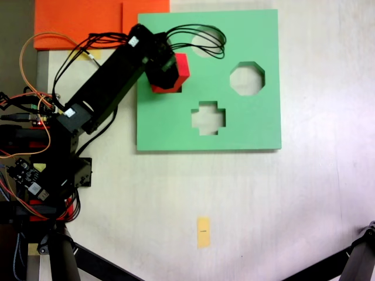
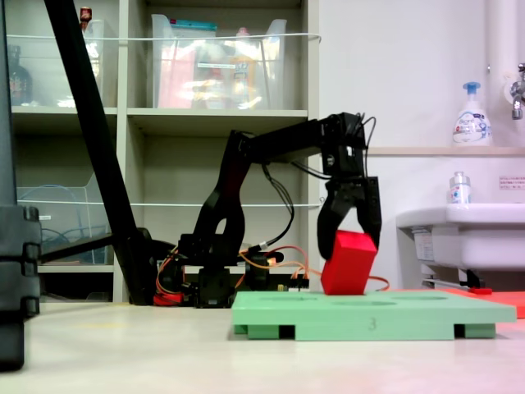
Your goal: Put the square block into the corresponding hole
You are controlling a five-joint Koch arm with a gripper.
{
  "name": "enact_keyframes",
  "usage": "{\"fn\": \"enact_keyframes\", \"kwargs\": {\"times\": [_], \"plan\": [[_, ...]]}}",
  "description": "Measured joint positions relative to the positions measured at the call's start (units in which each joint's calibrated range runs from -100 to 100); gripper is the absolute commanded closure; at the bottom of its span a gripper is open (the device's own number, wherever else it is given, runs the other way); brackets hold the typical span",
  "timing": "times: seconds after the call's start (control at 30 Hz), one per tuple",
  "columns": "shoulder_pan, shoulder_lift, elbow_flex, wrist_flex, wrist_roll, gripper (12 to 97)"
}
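Observation:
The square block [image 1: 182, 66] is a red foam cube. It sits tilted at the left part of the green board [image 1: 258, 129], lower end down on the board. The corresponding hole is covered by the cube and the gripper, so I cannot tell how far the cube is in. My gripper [image 1: 166, 74] comes in from the left. In a fixed view from the side, the gripper [image 2: 349, 247] hangs above the board [image 2: 410, 316], its two black fingers [image 2: 373, 215] clasping the upper part of the tilted cube [image 2: 348, 269].
The board also has a round cutout [image 1: 199, 42], an octagonal cutout [image 1: 246, 78] and a cross-shaped cutout [image 1: 208, 117]. Orange foam slabs [image 1: 76, 20] lie at the back left. The arm's base and wires [image 1: 41, 146] fill the left edge. A yellow tag [image 1: 203, 232] lies on the table.

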Motion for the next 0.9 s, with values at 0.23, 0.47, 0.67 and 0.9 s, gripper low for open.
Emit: {"fn": "enact_keyframes", "kwargs": {"times": [0.23, 0.47, 0.67, 0.9], "plan": [[-0.34, -1.64, -0.1, 0.0, -0.29, 77.1], [-2.3, -5.88, 0.69, -0.2, -1.61, 77.0], [-3.66, -5.61, 1.86, -0.2, -3.13, 77.0], [-4.2, 0.14, 2.35, 1.66, -4.25, 76.8]]}}
